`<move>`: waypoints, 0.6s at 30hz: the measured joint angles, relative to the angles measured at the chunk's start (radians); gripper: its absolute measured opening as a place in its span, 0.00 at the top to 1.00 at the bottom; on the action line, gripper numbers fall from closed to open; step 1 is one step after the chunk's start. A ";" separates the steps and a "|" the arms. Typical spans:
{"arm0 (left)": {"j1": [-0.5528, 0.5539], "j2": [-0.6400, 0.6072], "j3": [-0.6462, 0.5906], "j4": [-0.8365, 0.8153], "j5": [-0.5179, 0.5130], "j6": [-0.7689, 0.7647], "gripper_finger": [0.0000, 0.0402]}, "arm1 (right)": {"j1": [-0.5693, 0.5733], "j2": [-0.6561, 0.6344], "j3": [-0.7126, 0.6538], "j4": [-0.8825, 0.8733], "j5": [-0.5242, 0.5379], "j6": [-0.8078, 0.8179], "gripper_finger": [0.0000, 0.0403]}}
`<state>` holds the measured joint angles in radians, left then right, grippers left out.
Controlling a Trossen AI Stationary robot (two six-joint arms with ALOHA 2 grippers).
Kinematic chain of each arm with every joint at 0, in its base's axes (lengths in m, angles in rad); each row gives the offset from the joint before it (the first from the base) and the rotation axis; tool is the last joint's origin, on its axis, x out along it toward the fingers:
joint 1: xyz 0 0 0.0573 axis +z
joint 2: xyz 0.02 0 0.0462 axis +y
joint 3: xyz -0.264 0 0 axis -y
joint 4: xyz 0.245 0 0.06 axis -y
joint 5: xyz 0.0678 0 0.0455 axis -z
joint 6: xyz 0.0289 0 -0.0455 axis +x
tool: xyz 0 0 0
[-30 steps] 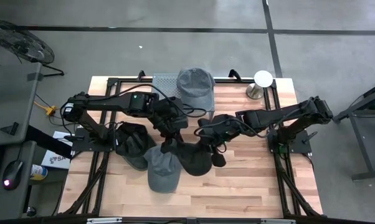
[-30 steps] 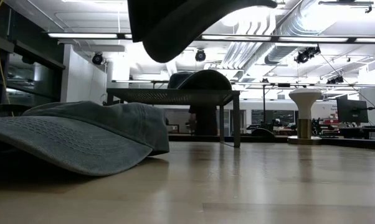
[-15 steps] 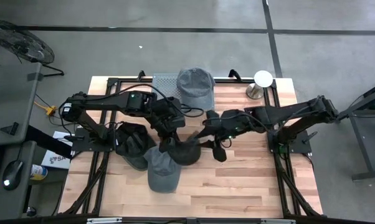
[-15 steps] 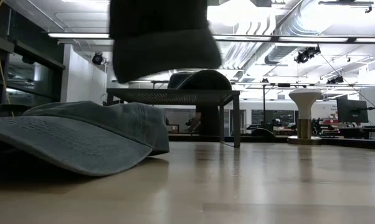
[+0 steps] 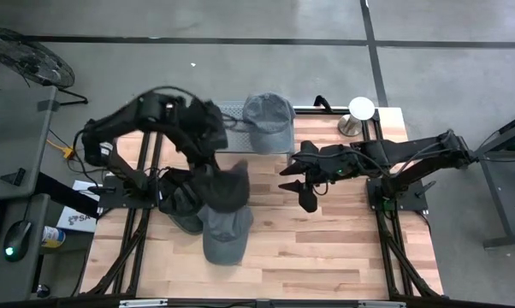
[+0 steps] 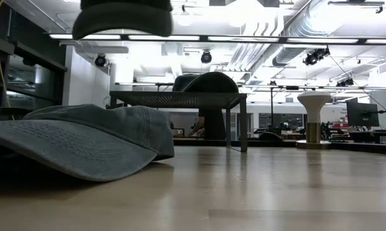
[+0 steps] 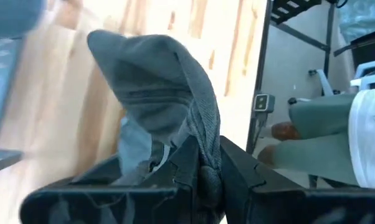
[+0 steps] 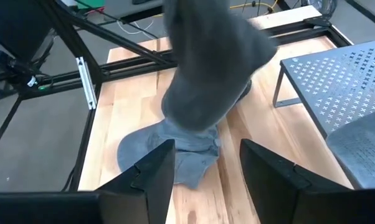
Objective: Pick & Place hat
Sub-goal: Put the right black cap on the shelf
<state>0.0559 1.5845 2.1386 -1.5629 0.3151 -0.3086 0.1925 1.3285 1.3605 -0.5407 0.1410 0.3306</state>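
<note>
A pale wooden surface [image 5: 326, 248] fills the middle of the high view. At its upper edge stands a perforated metal stand [image 5: 226, 111], with a white mushroom-shaped lamp [image 5: 359, 111] to the right. A fan [image 5: 22, 56] sits on the floor at upper left.

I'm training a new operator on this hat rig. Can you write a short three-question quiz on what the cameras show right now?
1. True or false: the left gripper is shut on the dark hat.
2. Where does the grey-green hat sit? A) on the metal rack; B) on the floor; C) in the right gripper.
3. Fill in: the right gripper's fingers are ____ and hold nothing.

Key: 1 true; 2 A; 3 open. A blue-grey hat lies flat on the table.
</note>
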 joint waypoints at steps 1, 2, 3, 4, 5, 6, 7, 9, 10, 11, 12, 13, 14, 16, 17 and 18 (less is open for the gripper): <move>0.026 0.000 0.014 -0.014 0.015 0.023 0.91 | 0.000 0.000 0.000 0.000 0.003 0.005 0.57; 0.053 -0.001 0.019 -0.010 0.041 0.049 0.91 | 0.000 0.000 0.000 0.000 0.009 0.008 0.58; 0.081 -0.001 0.023 -0.009 0.081 0.079 0.91 | 0.000 0.000 0.000 0.001 0.011 0.009 0.58; 0.110 0.000 0.030 -0.012 0.116 0.112 0.91 | 0.000 0.000 0.000 0.000 0.011 0.009 0.58; 0.143 0.001 0.036 -0.008 0.147 0.144 0.91 | 0.000 0.000 0.000 0.000 0.011 0.009 0.58; 0.172 0.001 0.036 -0.006 0.177 0.172 0.91 | 0.000 0.000 0.000 -0.001 0.009 0.006 0.58; 0.203 0.000 0.036 -0.009 0.198 0.196 0.91 | 0.000 0.000 0.000 -0.001 0.009 0.005 0.58; 0.262 0.002 0.036 -0.009 0.224 0.250 0.91 | 0.000 0.000 0.000 -0.001 0.022 0.007 0.57; 0.287 0.008 0.036 -0.009 0.236 0.280 0.91 | 0.000 0.000 0.000 -0.002 0.038 0.009 0.57; 0.311 0.013 0.036 -0.008 0.252 0.310 0.91 | 0.000 0.000 0.000 -0.001 0.053 0.009 0.57; 0.334 0.018 0.036 -0.008 0.268 0.340 0.91 | 0.000 0.000 0.000 -0.001 0.068 0.009 0.57; 0.356 0.023 0.036 -0.009 0.284 0.369 0.91 | 0.000 0.000 0.000 -0.002 0.081 0.009 0.57; 0.379 0.026 0.036 -0.009 0.298 0.396 0.91 | 0.000 0.000 0.000 -0.001 0.091 0.009 0.57; 0.419 0.037 0.036 -0.009 0.323 0.448 0.91 | 0.000 0.000 0.000 -0.001 0.105 0.014 0.57; 0.437 0.043 0.036 -0.008 0.331 0.469 0.91 | 0.000 0.000 0.000 -0.001 0.113 0.023 0.57; 0.456 0.050 0.036 -0.008 0.334 0.490 0.91 | -0.001 0.000 0.000 -0.001 0.122 0.030 0.57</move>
<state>0.5122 1.6344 2.1746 -1.5712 0.6494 0.1816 0.1911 1.3285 1.3605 -0.5419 0.2630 0.3606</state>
